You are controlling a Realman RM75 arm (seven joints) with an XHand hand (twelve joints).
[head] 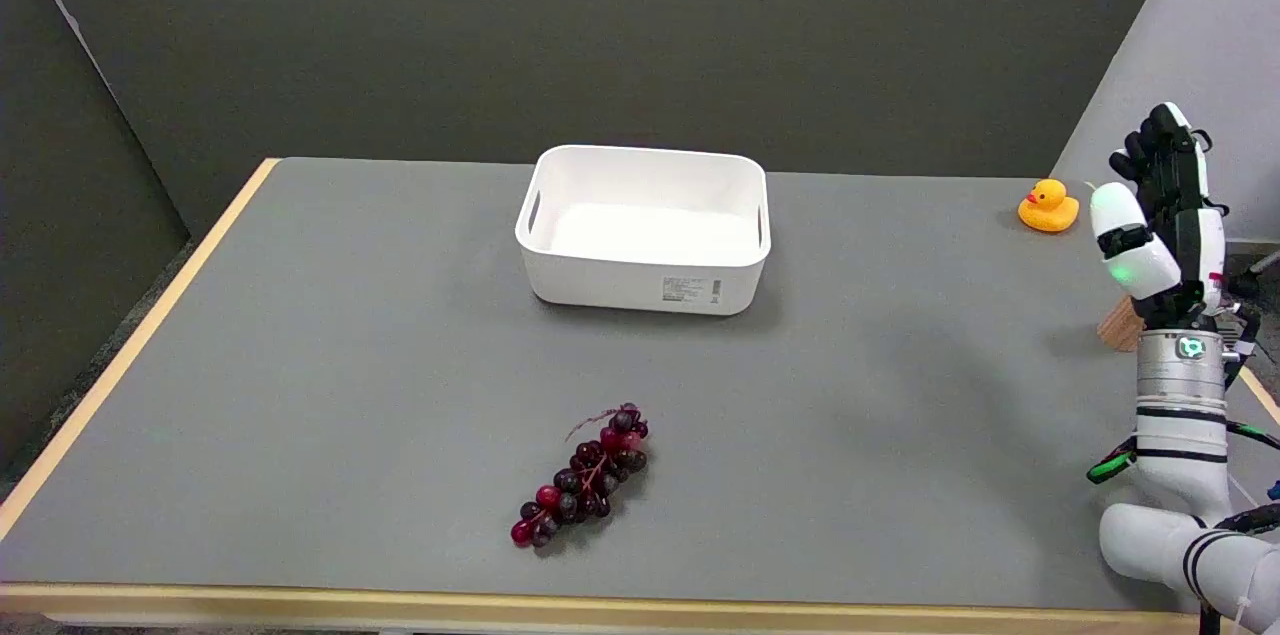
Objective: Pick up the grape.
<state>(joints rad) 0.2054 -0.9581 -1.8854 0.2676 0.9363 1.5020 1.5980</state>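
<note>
Here's your grape (583, 478), a dark purple-red bunch lying flat on the grey table (330, 365), well on the near side of the white bin (643, 228) and a touch to its left, close to the table's front edge. Nothing touches it, open mat all around.

Your right hand (1160, 215) stands upright in the air, well off to the right of the bin, near the table's right edge, fingers pointing up and held loosely apart with nothing in them. So the reach hasn't begun, and it's a long diagonal one, I'd say: across from the bin's right flank and down to its near side.

The bunch lies slanted, stem end towards the bin, thin end towards you. Turn the palm down on the way over and line the fingers across the bunch, not along it, so thumb and fingers close on its two long sides. Aim for the thick middle, where it looks fullest; the thin end would likely let it swing.

Come down from above rather than sweeping in low, or you may nudge it towards the front edge. The yellow duck (1048, 206) and a small wooden piece (1120, 325) sit right of the bin, near your arm.
</note>
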